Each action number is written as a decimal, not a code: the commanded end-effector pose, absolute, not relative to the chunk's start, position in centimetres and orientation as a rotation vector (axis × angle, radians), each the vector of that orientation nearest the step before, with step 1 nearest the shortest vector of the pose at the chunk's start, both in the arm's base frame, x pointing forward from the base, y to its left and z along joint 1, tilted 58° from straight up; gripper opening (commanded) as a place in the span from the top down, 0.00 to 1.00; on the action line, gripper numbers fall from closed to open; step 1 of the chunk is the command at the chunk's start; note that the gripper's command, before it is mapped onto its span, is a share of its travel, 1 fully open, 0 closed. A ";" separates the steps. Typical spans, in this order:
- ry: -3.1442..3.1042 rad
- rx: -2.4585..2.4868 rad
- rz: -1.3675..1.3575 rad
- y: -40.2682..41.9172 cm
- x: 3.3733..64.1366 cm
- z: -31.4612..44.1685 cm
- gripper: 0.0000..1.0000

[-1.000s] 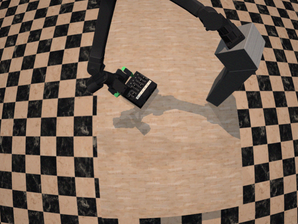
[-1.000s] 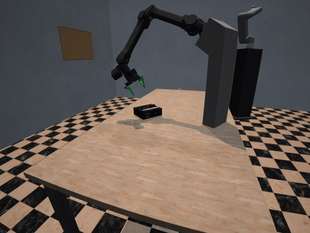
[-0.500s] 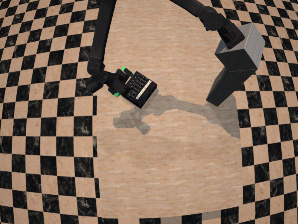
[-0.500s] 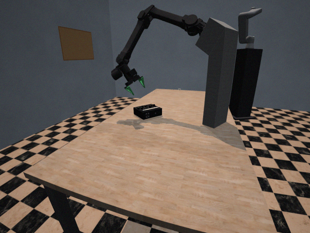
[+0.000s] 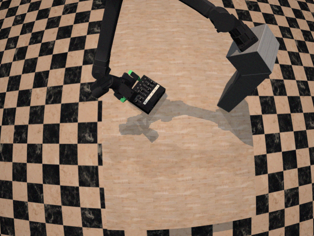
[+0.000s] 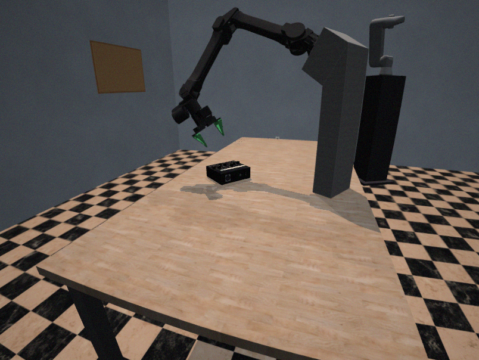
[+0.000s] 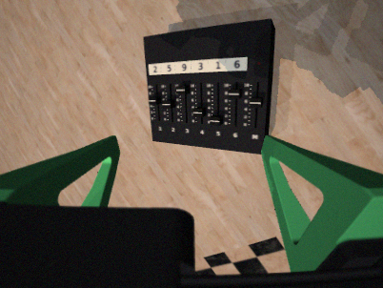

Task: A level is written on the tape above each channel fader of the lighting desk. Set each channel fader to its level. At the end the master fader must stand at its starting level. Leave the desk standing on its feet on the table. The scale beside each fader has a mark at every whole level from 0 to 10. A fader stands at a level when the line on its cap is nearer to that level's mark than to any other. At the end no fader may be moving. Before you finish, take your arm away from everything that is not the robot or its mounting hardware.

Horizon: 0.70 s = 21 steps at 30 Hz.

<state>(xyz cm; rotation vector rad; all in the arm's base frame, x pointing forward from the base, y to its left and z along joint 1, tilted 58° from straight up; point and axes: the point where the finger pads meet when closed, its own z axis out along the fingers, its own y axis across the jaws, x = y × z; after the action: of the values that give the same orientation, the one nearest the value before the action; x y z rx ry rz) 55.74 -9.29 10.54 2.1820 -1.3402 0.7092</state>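
Lighting desk (image 5: 157, 99) (image 6: 235, 175) (image 7: 208, 45) | table (image 5: 177, 177) (image 6: 232, 248) (image 7: 71, 95) around its edges | claw (image 5: 126, 86) (image 6: 215, 140) (image 7: 191, 143) apart, above

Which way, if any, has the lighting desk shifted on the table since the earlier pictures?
No visible shift: the lighting desk sits in the same place relative to the grey pedestal.
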 end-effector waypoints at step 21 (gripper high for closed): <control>-1.582 2.099 0.851 -9.8 55.6 11.4 0.00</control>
<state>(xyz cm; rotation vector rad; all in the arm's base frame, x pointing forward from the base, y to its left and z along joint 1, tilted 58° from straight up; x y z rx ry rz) 55.69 -9.14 10.00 2.1626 -1.4310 0.7622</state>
